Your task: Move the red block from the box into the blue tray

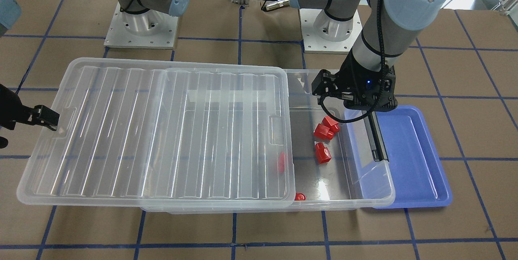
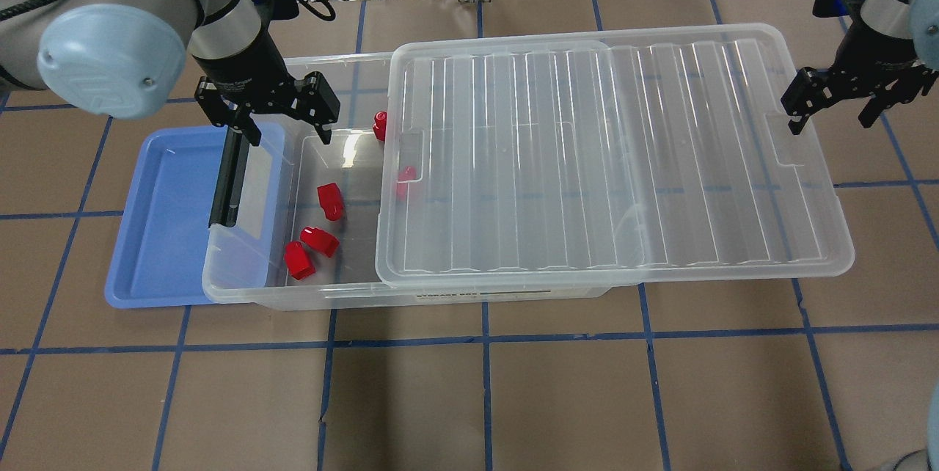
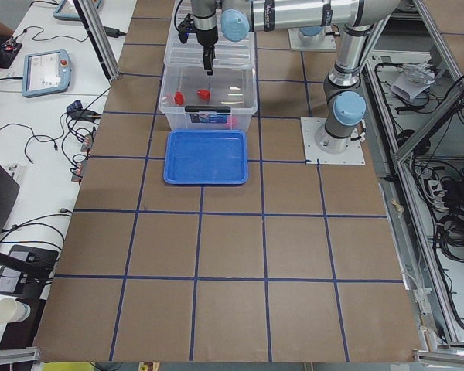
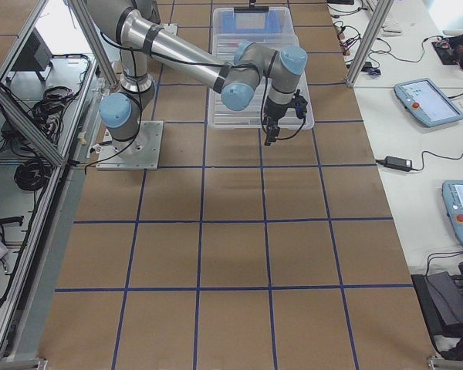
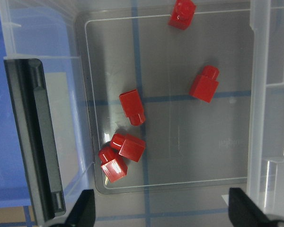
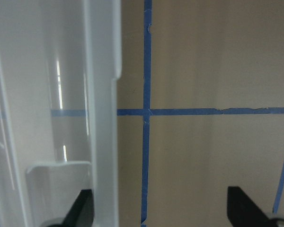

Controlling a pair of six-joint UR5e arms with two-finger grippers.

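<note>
1. Plainly, the left gripper (image 5: 163, 213) hangs over the uncovered end of the box (image 2: 249, 293). Its jaws are spread wide with nothing between them, and the fingers line up along the box's length.
2. Below it and a little ahead in the wrist view, the red block (image 5: 132, 108) lies on its side on the box floor, nearer the tray-side finger than the lid-side one. Its long axis runs almost square to the line between the fingers. I judge a small shift toward the tray side and a straight descent would let the jaws close across its flat sides.
3. Closer to that same finger, a pair of red blocks (image 5: 128, 145) touch each other beside the black latch (image 5: 35, 137). Two further blocks (image 5: 204, 85) lie farther ahead, toward the lid (image 2: 587, 163).
4. Beyond the latch, outboard of the tray-side finger, sits the blue tray (image 2: 158, 236), its rim overlapped by the box's end.
5. The right gripper (image 2: 831, 119), also wide open and empty, hovers off the lid's far end, so the left arm is much the nearer.
</note>
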